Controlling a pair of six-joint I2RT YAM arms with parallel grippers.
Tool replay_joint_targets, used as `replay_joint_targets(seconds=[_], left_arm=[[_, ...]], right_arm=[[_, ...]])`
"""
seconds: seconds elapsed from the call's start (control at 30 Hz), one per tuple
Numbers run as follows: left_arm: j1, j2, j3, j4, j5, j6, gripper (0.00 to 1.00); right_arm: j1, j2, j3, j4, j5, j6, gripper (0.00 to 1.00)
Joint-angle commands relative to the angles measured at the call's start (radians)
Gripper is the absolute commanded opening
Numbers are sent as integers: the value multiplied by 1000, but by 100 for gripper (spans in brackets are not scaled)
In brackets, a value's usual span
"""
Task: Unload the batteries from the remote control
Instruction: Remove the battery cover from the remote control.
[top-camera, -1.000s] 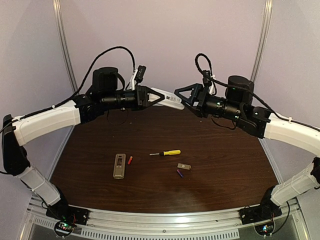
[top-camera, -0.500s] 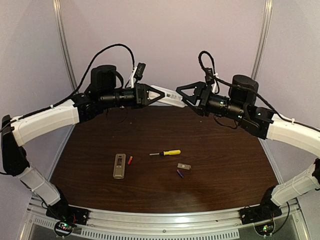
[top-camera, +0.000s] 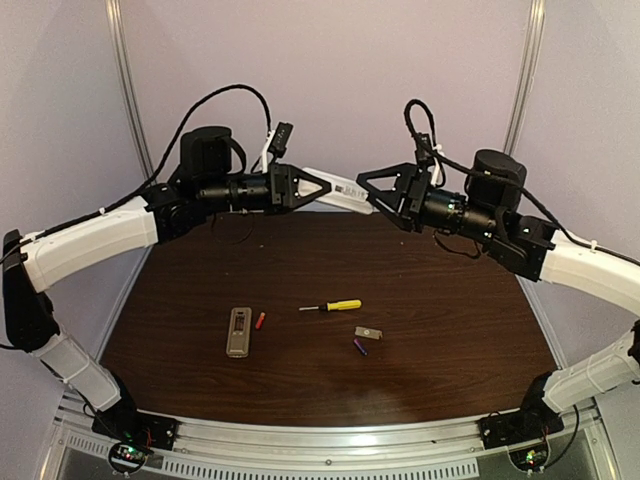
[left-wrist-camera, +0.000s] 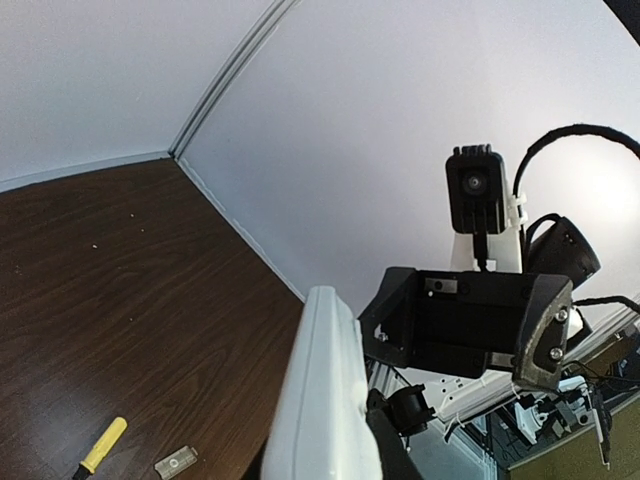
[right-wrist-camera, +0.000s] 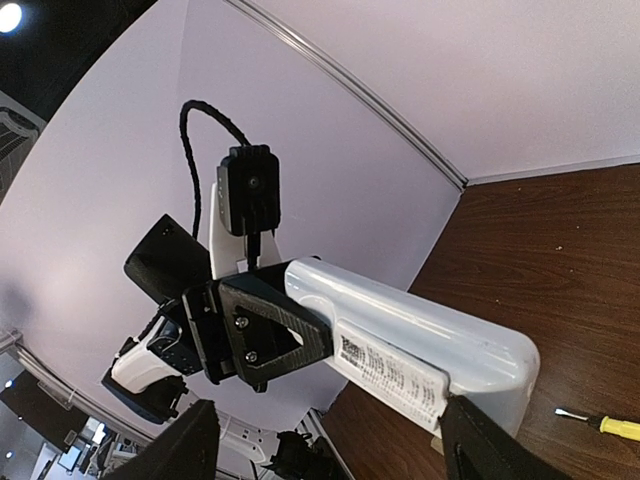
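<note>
Got left fingers (right-wrist-camera: 265, 335) pinching the white remote (top-camera: 345, 194) at one end, holding it high above the far side of the bench (top-camera: 450, 300), roughly level, printed label facing the right wrist camera. Got right fingers (right-wrist-camera: 185, 450) spread wide beside the free end of that remote; can't tell whether either one touches it. Down on the bench, see the red battery (top-camera: 261, 320) lying just beside the long edge of a tan remote (top-camera: 238, 332), on the right arm's side of it, with that remote flat on the wood. See the purple battery (top-camera: 360, 347) well apart from those, toward the right arm, just on the near side of the small grey cover plate (top-camera: 368, 333). Note the yellow-handled screwdriver (top-camera: 335, 305) between the two groups and a little further back, lying flat, metal tip toward the left arm's side. Only those two cells visible. Can't tell from any view whether any cells sit inside the white remote or the tan one
</note>
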Motion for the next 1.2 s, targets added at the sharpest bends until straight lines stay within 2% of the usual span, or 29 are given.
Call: replay_joint_targets(seconds=[0.0, 0.63, 1.17], left_arm=[[-72, 39, 35, 60, 142, -22, 0], [-70, 96, 89, -63, 105, -21, 0], [-70, 116, 95, -87, 92, -19, 0]], right_arm=[[40, 14, -18, 58, -177, 3, 77], [41, -8, 2, 32, -210, -25, 73], [40, -37, 19, -4, -220, -48, 73]])
